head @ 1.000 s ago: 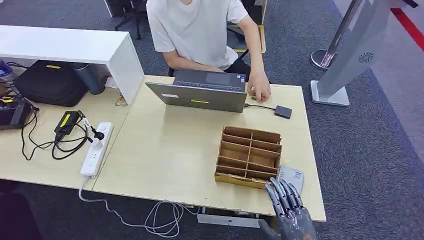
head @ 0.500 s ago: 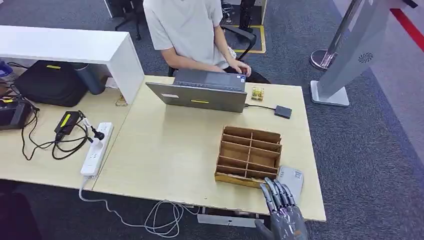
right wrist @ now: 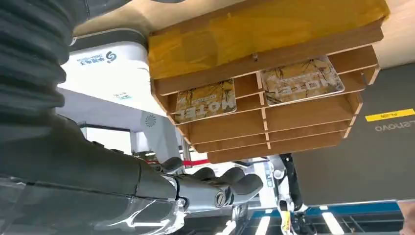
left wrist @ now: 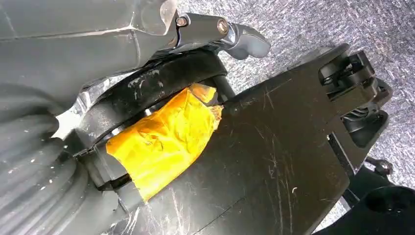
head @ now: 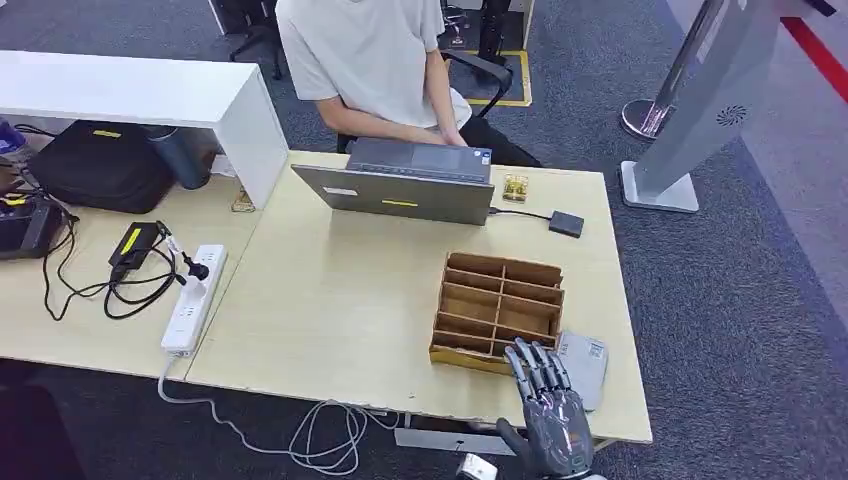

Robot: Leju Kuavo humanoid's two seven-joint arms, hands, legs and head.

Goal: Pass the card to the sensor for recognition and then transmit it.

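Your right hand (head: 548, 420) has slid left from beside the grey sensor (head: 583, 366) toward the wooden card rack (head: 497, 312), fingers extended and apart, holding nothing. Two hotel cards (right wrist: 205, 101) sit in the rack's near slots, so picking comes next.
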